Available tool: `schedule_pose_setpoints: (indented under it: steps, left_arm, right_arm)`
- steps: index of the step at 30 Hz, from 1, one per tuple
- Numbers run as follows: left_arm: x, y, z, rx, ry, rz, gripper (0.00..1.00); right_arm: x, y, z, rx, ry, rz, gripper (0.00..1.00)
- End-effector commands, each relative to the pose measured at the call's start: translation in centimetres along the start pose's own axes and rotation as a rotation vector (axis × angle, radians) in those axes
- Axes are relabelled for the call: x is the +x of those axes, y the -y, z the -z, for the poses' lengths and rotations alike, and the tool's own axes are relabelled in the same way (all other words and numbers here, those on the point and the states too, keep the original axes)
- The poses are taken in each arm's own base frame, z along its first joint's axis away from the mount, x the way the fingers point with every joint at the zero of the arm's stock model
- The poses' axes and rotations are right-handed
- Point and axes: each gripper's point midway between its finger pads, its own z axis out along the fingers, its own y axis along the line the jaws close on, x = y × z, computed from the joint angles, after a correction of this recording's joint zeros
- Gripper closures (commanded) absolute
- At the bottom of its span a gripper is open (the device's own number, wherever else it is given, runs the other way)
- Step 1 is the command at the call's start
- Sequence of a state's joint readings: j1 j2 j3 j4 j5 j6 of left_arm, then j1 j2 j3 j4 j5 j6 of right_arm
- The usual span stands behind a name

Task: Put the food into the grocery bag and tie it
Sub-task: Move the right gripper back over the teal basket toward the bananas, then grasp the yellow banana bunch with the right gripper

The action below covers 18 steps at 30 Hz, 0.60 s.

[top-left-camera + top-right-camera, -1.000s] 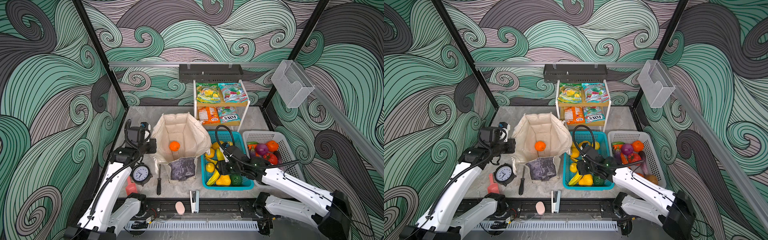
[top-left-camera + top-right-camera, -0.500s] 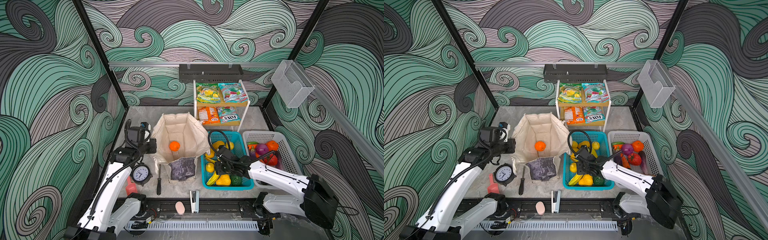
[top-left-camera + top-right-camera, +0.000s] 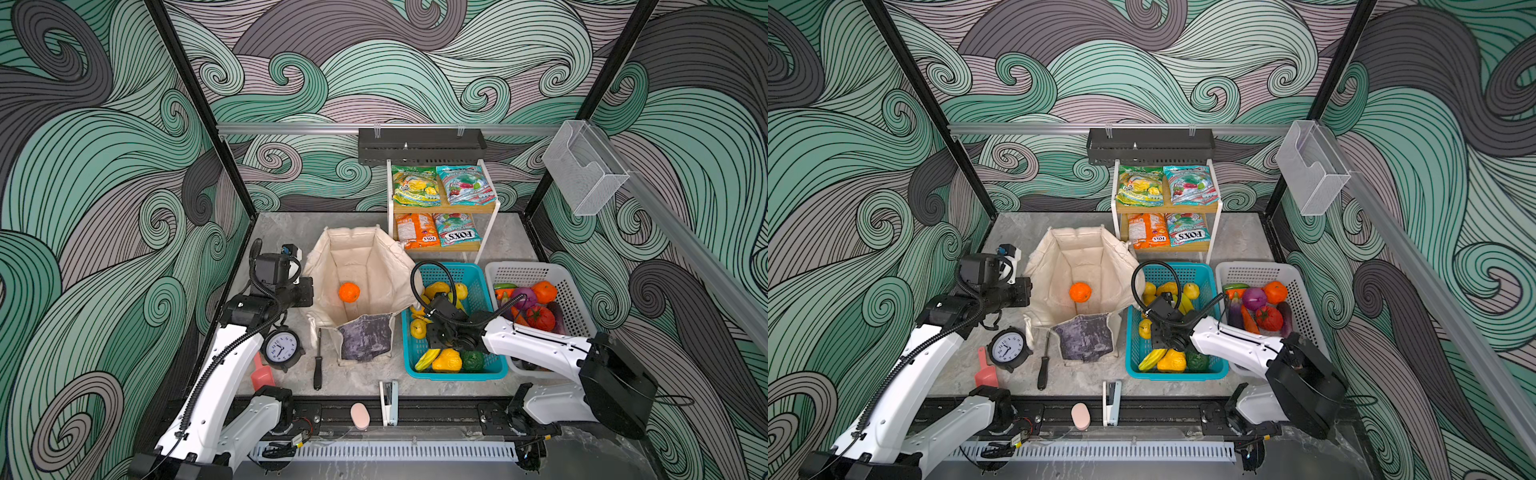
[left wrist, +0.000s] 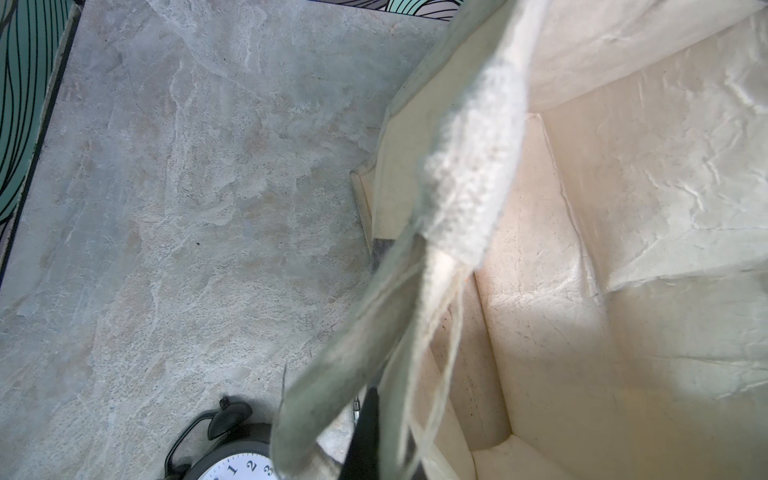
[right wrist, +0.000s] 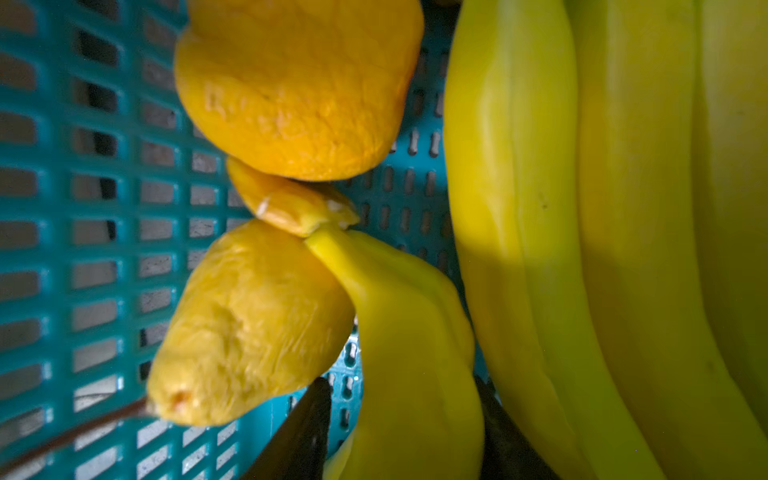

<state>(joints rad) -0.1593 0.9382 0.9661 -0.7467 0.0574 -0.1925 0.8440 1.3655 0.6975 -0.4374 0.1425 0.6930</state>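
- A tall cream canvas grocery bag with a mottled grey-purple front panel stands open at lower centre in both top views, on a grey marbled tabletop.
- One round toy orange lies on the floor of the grocery bag.
- The left gripper sits at the bag's left rim. Its fingers are pressed together, pinching the cream cloth where a woven strap handle hangs across the left wrist view.
- The right gripper is down inside a teal plastic basket, just right of the bag.
- Its dark fingers stand apart on either side of a smooth yellow tapered toy fruit; whether they press it I cannot tell.
- Next to that fruit lie a bunch of yellow toy bananas, a wrinkled orange-yellow toy fruit and a paler lemon-like one.
- A white plastic basket, right of the teal one, holds a purple toy onion and a red toy tomato.
- Two glossy candy packets, yellow-green and teal-red, lie on the top shelf of a white-framed wooden rack, above centre of the frame.
- A black alarm clock and a black screwdriver lie left of the bag's front.
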Motion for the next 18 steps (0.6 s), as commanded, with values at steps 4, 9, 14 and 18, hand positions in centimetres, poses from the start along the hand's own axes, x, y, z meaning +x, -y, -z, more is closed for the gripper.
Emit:
schedule_pose_setpoints:
  steps: [4,9,14,18]
  left_arm:
    - [-0.5,0.4,0.5,0.026,0.023,0.007,1.00]
    - [-0.5,0.4,0.5,0.024,0.024,0.007,1.00]
    - [-0.5,0.4,0.7,0.023,0.027,0.006,1.00]
    - [-0.7,0.3,0.8,0.021,0.036,0.007,1.00]
  right_arm:
    - [-1.6,0.1,1.7,-0.010,0.097,-0.015,0.59]
    - [-2.5,0.2,3.7,-0.027,0.144,-0.001,0.60]
    - [-3.1,0.4,5.4,-0.034,0.174,0.009,0.60]
    - [-3.5,0.9,6.5,-0.055,0.195,-0.013,0.61]
